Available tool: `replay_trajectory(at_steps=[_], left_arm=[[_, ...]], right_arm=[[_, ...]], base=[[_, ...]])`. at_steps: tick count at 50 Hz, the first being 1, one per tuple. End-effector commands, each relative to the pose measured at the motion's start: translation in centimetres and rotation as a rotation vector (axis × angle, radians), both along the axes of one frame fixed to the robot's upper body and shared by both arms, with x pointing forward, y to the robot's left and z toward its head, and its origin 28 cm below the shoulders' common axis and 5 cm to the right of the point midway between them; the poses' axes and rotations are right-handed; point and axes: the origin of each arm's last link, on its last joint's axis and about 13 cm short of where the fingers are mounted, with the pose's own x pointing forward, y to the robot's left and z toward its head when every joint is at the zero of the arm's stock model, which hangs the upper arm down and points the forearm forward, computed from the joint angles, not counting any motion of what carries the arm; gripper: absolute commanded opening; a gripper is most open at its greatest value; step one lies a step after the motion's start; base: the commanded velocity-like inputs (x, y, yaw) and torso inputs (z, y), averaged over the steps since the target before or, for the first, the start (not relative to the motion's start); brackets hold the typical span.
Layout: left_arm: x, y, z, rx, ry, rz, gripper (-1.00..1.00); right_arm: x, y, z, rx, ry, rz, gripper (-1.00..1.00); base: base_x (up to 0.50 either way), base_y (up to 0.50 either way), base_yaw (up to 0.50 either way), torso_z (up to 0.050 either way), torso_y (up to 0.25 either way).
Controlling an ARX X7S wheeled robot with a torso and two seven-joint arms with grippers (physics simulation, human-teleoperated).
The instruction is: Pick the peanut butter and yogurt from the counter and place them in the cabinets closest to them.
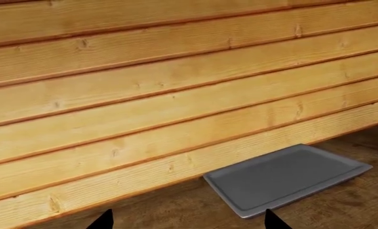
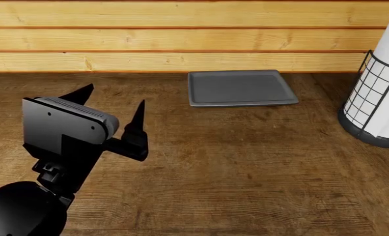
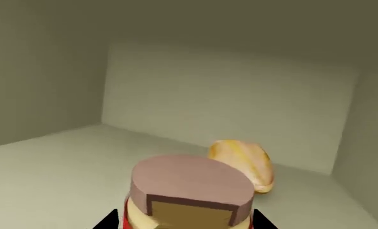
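Peanut butter (image 3: 189, 193) sits right at the R wrist cam, jar between the two dark fingertips of your right gripper (image 3: 185, 220), so it reads as clamped on the jar. Jar's inside a pale cabinet (image 3: 61, 157), low over the cabinet floor; can't tell if the base is touching down yet, bottom is cut off. An orange-yellow rounded item (image 3: 243, 162) lies just behind the jar to the right, near the back wall, apart from the jar.

Step in hand, my read: setting the jar down in the cabinet. Do it well: lower straight till the base is flat on the floor, keep it upright, don't push deeper or you'll nudge the orange item. Open fingers only once it's seated, then pull back out along the same line w/o clipping the lid.

Your left gripper (image 2: 111, 115) hovers over the counter (image 2: 247, 167), fingers spread wide, nothing in it. Grey tray (image 2: 240, 88) is far side by the wood-plank wall (image 2: 181, 39), well apart from that gripper; wire-caged white cylinder (image 2: 375, 103) at far right. Yogurt isn't in any view, so no location for it; you'd need to find it before the L arm commits.
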Motion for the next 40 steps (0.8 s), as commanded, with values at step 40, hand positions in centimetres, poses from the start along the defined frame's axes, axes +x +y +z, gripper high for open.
replay_trajectory(at_steps=[40], left_arm=[[-0.2,0.2,0.1,-0.006,-0.004,0.007,1.00]], right_arm=[[-5.8,0.3,2.9,-0.184,-0.128,0.001,1.00]], base=[[0.00,0.00,0.00,0.000,0.000]])
